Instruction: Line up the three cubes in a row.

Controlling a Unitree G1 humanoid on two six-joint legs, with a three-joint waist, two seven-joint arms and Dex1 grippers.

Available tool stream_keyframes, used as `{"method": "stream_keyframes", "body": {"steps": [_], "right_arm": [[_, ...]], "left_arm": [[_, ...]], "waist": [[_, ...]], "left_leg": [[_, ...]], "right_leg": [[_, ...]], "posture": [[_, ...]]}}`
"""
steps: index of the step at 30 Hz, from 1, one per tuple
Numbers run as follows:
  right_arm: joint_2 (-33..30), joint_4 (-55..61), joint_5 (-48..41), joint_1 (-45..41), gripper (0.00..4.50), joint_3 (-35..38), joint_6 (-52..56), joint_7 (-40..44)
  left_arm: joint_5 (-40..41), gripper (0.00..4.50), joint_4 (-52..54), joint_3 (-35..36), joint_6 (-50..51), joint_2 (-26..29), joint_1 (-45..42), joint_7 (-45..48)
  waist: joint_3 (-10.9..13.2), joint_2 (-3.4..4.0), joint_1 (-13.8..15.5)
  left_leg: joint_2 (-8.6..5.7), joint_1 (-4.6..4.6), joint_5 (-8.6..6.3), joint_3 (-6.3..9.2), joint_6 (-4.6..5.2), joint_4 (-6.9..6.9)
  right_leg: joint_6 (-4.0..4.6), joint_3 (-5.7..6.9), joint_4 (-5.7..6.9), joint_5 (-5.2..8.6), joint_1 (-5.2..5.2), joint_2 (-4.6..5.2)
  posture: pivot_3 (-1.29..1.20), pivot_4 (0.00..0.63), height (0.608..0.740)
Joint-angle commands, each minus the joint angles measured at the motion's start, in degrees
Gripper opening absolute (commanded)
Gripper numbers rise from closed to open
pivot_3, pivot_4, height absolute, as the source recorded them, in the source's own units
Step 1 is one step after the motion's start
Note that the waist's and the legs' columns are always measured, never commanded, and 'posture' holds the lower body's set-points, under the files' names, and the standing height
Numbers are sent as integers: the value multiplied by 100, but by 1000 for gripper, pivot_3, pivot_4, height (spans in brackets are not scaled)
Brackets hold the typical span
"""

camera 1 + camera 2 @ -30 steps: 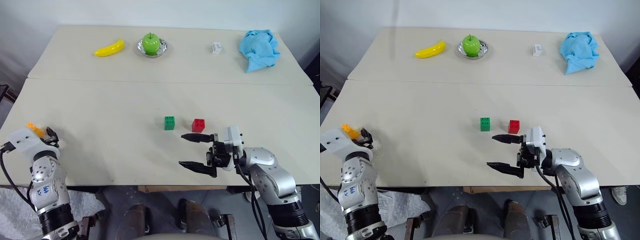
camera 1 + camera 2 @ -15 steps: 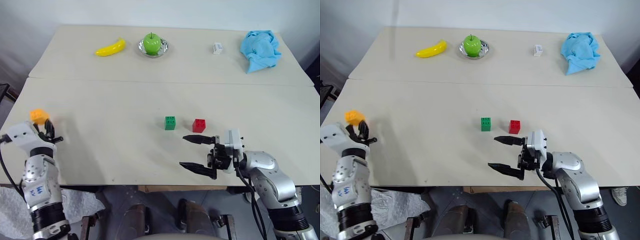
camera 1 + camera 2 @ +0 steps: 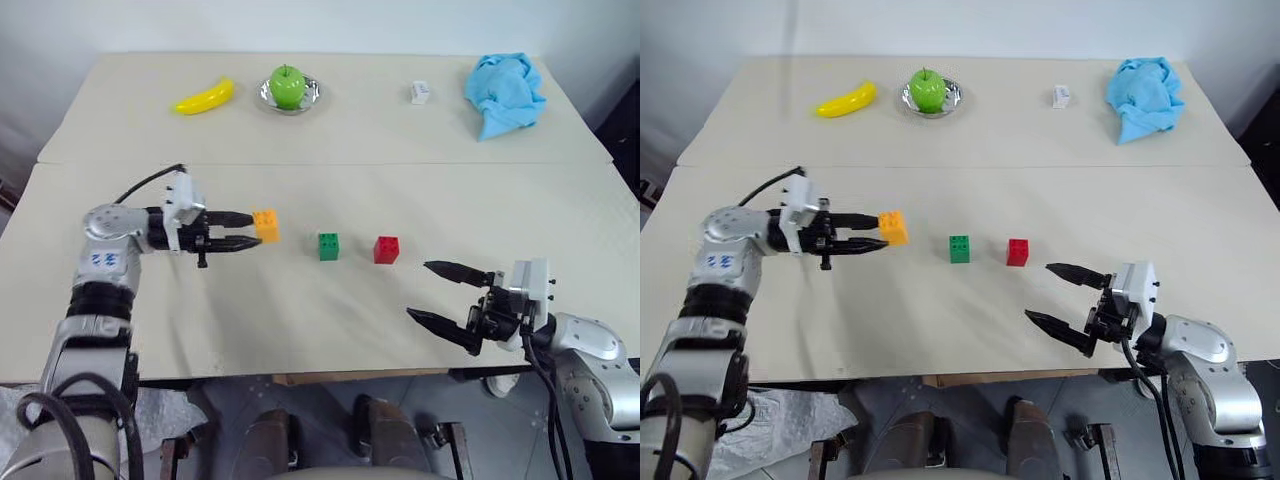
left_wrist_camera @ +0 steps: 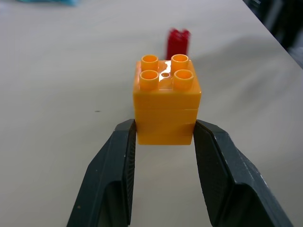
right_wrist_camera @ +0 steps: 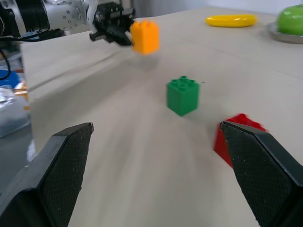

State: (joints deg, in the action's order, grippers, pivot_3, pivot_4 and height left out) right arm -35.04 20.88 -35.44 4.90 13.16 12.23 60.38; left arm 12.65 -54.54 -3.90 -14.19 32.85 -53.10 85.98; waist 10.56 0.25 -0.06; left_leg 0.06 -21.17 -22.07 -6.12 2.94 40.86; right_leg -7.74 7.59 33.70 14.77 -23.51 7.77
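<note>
The left gripper [image 3: 243,230] pinches the orange cube [image 3: 265,225] by its smooth, probably slippery sides, left of the green cube [image 3: 327,245]; the right gripper [image 3: 437,293] gapes empty.

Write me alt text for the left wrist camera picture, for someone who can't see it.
An orange cube, a studded toy block with four studs on top, is gripped between the two black jaws of the left gripper above a pale table. Behind it, partly hidden, a blurred red cube stands on the table.
</note>
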Motion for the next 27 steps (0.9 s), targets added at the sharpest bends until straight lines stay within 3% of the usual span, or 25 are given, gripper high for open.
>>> {"method": "stream_keyframes", "body": {"steps": [1, 10, 27], "right_arm": [[33, 532, -114, 271, 4500, 207, -103, -188], [106, 1144, -142, 949, 4500, 493, -114, -647], [-18, 1189, -206, 935, 4500, 494, -41, -670]], "left_arm": [[-379, 1443, -712, -150, -747, -137, -268, 400], [-968, 1443, -1799, -120, -1203, -428, -669, -216], [-1363, 1443, -1982, 142, -1202, -100, -698, -620]], "waist": [[0, -1, -16], [3, -7, 41], [2, -6, 14]], "left_leg": [[1, 0, 0, -2, 0, 0], [2, -4, 0, 0, 4, 17], [5, 3, 3, 46, 12, 27]], "right_leg": [[0, -4, 0, 0, -1, 0], [-3, -7, 11, -2, -1, 10], [-3, -13, 31, -3, -2, 17]], "posture": [[0, 150, 740], [0, 150, 740], [0, 150, 740]]}}
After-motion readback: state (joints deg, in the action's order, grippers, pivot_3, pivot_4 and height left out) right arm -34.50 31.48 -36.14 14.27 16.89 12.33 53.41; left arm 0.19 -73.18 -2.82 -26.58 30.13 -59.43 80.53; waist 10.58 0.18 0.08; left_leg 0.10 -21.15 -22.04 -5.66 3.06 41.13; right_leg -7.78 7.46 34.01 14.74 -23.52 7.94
